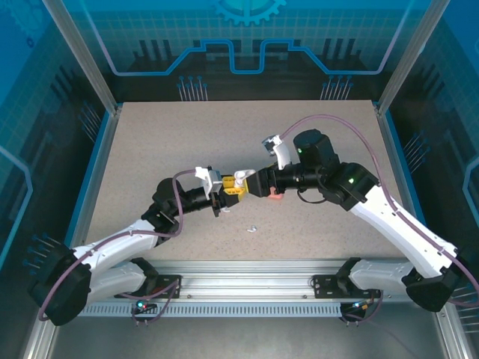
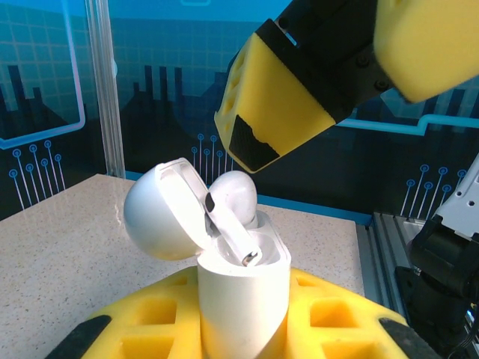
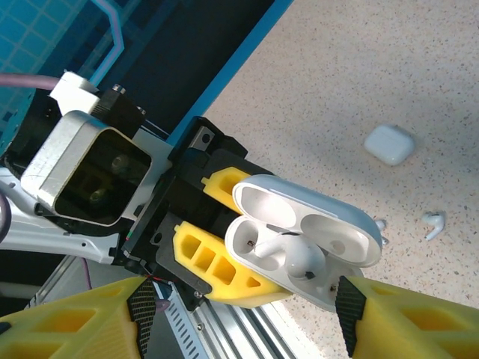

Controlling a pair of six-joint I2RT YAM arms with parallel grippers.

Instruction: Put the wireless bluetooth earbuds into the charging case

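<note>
Two arms meet over the middle of the desk (image 1: pixel 150 149). From above, the left jaws are clamped on the body of a white case (image 1: pixel 238 179) with its lid open, and the right jaws stand just beside it.

From the left wrist, an earbud (image 2: pixel 232 200) lies unseated in the mouth of the case. Its round head is up against the lid (image 2: pixel 161 209). Its stem slants down to the near rim, so its long axis is tilted.

From the right wrist, the right jaws are parted and hold nothing, one finger on either side of the case. The earbud looks to lie on its side, stem pointing along the case's length rather than down a socket. A closed case (image 3: pixel 389 143) and a loose earbud (image 3: pixel 432 223) rest on the desk beyond.

I'd say the stem wants tipping upright first. Then a gentle press on the head should seat it, with the left jaws holding firm and the lid left alone.
</note>
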